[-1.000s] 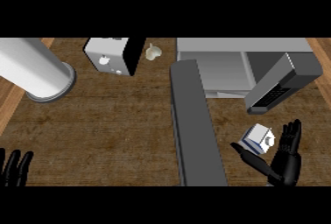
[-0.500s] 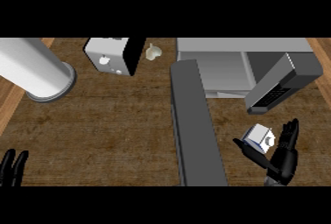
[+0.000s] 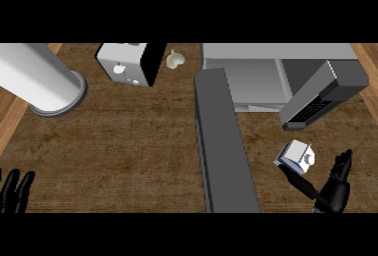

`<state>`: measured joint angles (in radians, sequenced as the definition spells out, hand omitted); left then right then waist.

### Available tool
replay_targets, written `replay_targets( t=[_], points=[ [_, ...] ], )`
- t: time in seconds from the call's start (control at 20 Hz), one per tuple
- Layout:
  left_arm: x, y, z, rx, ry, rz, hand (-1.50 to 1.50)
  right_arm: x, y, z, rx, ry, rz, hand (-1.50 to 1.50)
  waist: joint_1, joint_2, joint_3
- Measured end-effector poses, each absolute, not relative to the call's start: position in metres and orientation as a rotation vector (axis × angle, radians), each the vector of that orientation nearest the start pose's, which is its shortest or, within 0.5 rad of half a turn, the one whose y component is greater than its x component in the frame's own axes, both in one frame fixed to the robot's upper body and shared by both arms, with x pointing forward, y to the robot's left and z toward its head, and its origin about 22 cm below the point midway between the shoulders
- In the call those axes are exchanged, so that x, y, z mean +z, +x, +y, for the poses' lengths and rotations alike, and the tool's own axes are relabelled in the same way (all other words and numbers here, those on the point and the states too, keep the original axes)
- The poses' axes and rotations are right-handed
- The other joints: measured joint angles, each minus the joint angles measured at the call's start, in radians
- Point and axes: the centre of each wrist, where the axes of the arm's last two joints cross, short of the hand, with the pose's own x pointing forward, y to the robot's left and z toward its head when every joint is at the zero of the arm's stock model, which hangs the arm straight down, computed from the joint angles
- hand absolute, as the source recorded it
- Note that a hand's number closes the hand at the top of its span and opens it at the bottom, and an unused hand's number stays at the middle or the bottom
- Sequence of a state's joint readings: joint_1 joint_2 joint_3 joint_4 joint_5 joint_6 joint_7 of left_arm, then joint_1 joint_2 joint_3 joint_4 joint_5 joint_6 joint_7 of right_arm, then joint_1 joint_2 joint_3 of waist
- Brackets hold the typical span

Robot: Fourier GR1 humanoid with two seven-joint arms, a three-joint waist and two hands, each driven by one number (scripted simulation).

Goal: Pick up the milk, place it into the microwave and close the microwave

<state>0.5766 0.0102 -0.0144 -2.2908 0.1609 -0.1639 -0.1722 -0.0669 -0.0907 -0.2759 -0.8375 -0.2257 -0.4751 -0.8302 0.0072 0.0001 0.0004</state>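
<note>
The milk point(image 3: 297, 155), a small white and blue carton, stands on the wooden counter point(image 3: 118, 150) at the right, just below the microwave. My right hand point(image 3: 332, 187) is open beside it: the thumb reaches under the carton's left side and the straight fingers rise to its right, not closed on it. The grey microwave point(image 3: 255, 75) sits at the top right with its cavity open. Its long grey door point(image 3: 221, 150) swings out down the middle of the view. My left hand point(image 3: 15, 192) rests open at the lower left edge, fingers up.
A dark panel with keys point(image 3: 319, 97) juts out at the microwave's right, just above the milk. A white toaster point(image 3: 125, 62) and a small pale object point(image 3: 174, 59) stand at the back. A large white cylinder point(image 3: 40, 80) occupies the top left.
My right hand has drawn down a little toward the lower edge while the milk has stayed put. My left hand has stayed about where it was at the lower left.
</note>
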Motion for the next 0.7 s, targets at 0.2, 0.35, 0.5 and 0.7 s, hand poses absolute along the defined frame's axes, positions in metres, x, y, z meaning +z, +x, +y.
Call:
replay_targets(
  t=[0.2,0.35,0.5,0.7],
  points=[
    [0.082,0.103,0.264,0.079,-0.014,-1.965,-1.50,-0.150,0.190,-0.317,-0.394,-0.631,-1.634,-1.50,-0.001,0.001,0.001],
    [0.080,0.103,0.266,0.083,-0.025,-1.959,-1.50,-0.152,0.190,-0.319,-0.360,-0.445,-1.679,-1.50,0.003,0.001,0.001],
    [0.077,0.099,0.266,0.080,-0.027,-1.952,-1.50,-0.155,0.192,-0.310,-0.351,-0.303,-1.743,1.50,0.005,0.000,0.001],
    [0.080,0.098,0.267,0.085,-0.036,-1.947,-1.50,-0.154,0.208,-0.302,-0.335,-0.319,-1.805,1.50,0.004,0.000,0.000]
  ],
)
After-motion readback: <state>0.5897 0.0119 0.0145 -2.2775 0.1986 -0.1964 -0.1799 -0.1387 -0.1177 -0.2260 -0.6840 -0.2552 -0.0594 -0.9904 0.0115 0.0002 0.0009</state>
